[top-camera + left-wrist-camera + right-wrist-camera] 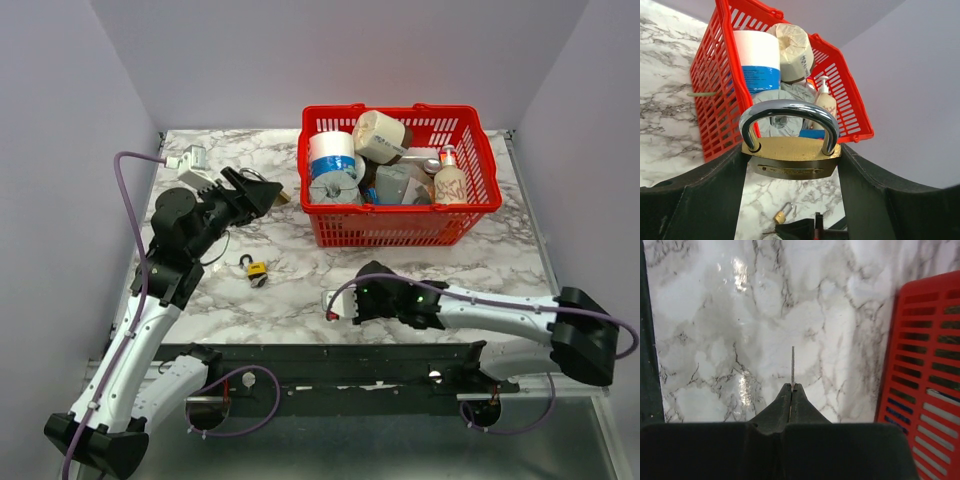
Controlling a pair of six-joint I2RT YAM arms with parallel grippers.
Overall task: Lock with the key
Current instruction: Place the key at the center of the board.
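One brass padlock (pixel 790 159) clamped between left fingers (pixel 705 200), shackle up, one key (pixel 793 365) pinched in closed right fingers (pixel 772 415), blade forward, second small padlock (pixel 256 269) loose on tabletop (pixel 450 270), two padlocks total

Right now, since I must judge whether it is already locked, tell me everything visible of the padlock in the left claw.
The padlock has a brass-coloured body and a shiny, steel-looking shackle. Both legs are seated in the body, so it looks closed. It stands upright, shackle up, with the body clamped between the left claw's fingers, off the table. No keyhole shows.
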